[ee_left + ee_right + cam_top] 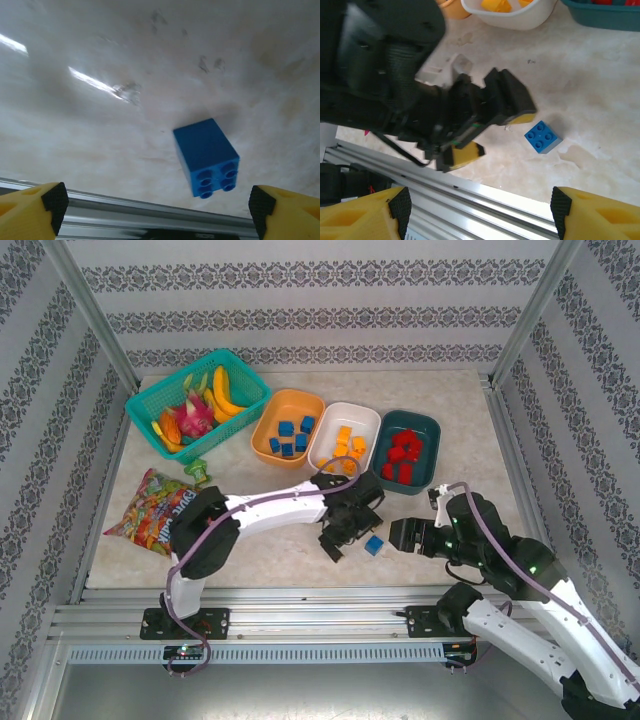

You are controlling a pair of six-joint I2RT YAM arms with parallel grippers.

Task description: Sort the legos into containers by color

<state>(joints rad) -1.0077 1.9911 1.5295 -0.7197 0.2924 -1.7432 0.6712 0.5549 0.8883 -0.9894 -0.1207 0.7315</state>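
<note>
One blue lego lies just beside the open left hand.

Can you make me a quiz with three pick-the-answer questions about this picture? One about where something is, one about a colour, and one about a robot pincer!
1. Where is the loose blue brick?
A) in a bowl
B) on the table, between the left pincer and the right pincer
C) in the mesh basket

2. Which bricks lie in the white bowl?
A) red bricks
B) blue bricks
C) orange-yellow bricks

3. How is the left pincer?
A) open, holding nothing
B) shut on the blue brick
C) shut on a banana

Answers:
1 B, it lies on bare table with a pincer on each side.
2 C, the pieces in it are orange-yellow.
3 A, its fingers stand wide apart and the brick lies untouched.
</note>
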